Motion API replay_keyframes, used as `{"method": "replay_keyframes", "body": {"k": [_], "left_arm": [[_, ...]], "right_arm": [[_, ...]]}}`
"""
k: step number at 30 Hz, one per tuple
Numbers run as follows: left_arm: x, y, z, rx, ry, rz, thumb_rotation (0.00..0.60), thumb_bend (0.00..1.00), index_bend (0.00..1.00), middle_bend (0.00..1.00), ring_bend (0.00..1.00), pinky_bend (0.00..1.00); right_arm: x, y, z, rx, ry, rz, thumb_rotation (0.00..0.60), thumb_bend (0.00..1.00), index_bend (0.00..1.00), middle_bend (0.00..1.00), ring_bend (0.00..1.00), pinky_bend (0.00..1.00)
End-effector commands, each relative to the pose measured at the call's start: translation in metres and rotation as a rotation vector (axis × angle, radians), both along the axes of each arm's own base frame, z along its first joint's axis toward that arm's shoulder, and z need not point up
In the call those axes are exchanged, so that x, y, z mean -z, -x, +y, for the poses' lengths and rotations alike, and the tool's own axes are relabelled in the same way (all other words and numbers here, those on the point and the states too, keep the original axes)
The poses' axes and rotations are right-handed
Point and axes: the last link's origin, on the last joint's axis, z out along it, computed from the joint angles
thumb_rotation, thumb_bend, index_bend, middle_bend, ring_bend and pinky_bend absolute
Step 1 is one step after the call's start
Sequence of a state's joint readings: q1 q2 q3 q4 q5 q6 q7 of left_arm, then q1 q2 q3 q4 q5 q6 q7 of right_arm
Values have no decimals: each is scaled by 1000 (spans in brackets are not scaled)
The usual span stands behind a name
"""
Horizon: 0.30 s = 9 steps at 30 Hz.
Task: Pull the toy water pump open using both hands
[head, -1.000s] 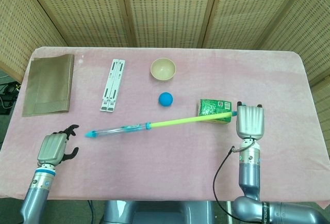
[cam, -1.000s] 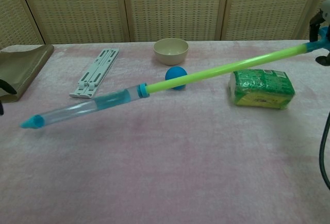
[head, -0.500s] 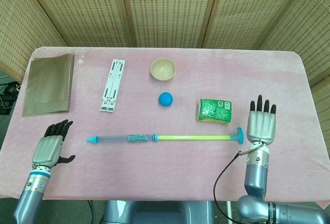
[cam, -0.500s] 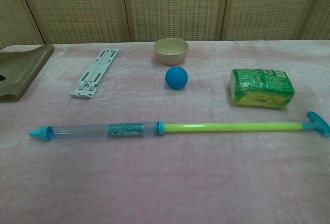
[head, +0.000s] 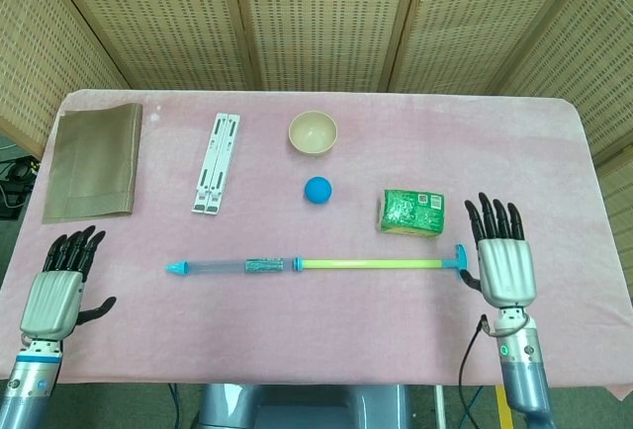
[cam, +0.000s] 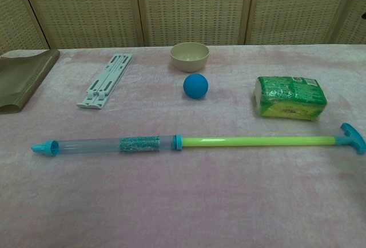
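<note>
Woven rattan screen panels (head: 326,14) behind, pink cloth-covered table (head: 326,320), even indoor light

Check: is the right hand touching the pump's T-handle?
Cannot tell. In the head view the right hand sits beside the T-handle, with no plain gap or contact; the chest view omits the hand.

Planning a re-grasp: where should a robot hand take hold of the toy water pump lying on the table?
Probably the clear barrel of the toy water pump, gripped from above: it lies flat and is thicker than the green rod. The left robot hand is on that side. The T-handle suits the right robot hand.
</note>
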State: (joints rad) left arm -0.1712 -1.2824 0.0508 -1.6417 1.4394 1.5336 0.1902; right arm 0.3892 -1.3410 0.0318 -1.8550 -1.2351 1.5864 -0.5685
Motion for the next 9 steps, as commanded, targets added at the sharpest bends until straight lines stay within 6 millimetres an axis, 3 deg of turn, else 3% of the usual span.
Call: {"method": "replay_keyframes", "body": {"k": [1,9], "left_arm": [[-2,13,-12,-15,-7,0,600,171,0,0,0,0],[-12,23,-22,-15,-34,25,600,171,0,0,0,0]], "right_arm": [[7,50,50,-89,-79,-27,600,159,53,0,0,0],[6,73,61,-119,-49,-39,600,159,52,0,0,0]]}}
